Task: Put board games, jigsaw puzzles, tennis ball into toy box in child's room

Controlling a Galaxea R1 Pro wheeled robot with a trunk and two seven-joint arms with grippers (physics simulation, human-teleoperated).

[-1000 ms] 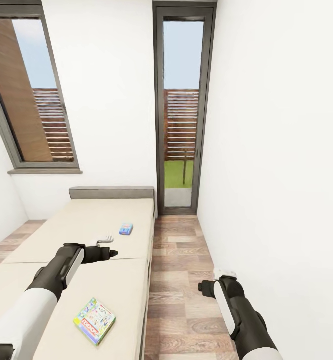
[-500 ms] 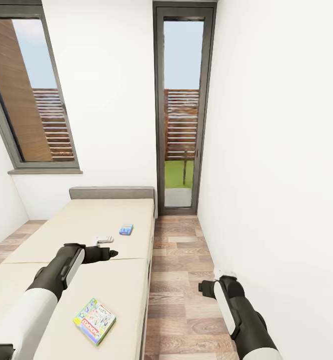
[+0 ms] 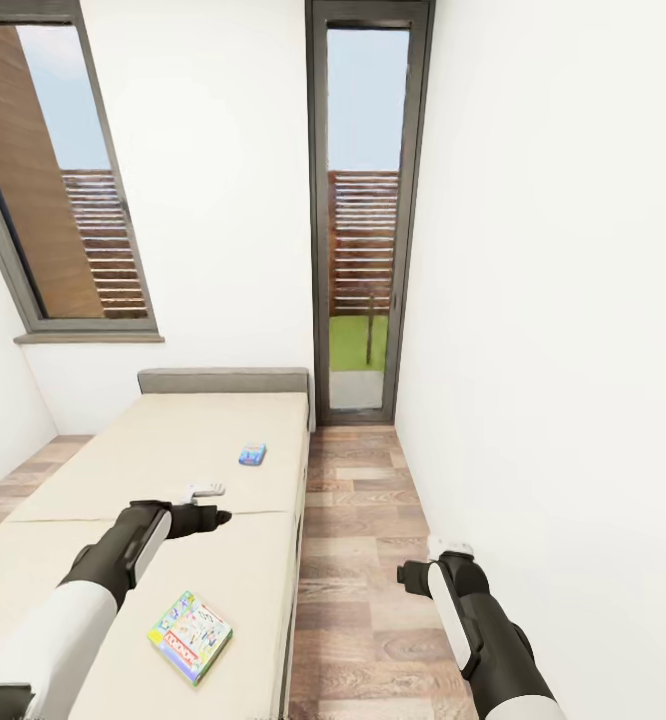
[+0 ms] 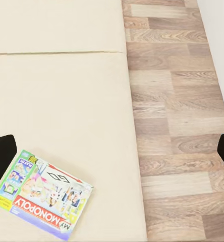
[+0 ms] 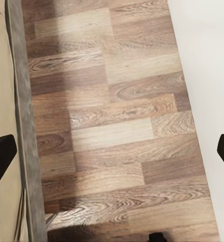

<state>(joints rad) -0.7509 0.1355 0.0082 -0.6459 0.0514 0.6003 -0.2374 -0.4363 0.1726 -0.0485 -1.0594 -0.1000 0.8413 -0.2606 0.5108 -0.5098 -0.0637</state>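
Slightly lowered, left gripper (image 3: pixel 210 491) hovers empty, spread wide, over smooth beige bed (image 3: pixel 93 470) — flat glossy board game (image 3: pixel 190 636) nearby.

A: State the arm finish.
B: Each arm has a white upper segment, then a dark-grey to black forearm bearing a long white inlay panel.

A: And the ends?
B: The left gripper (image 3: pixel 207 491) has black fingers on a black wrist; the right gripper (image 3: pixel 450 546) has a white end piece. The wrist views show black fingertips (image 4: pixel 2 156) at the frame edges.
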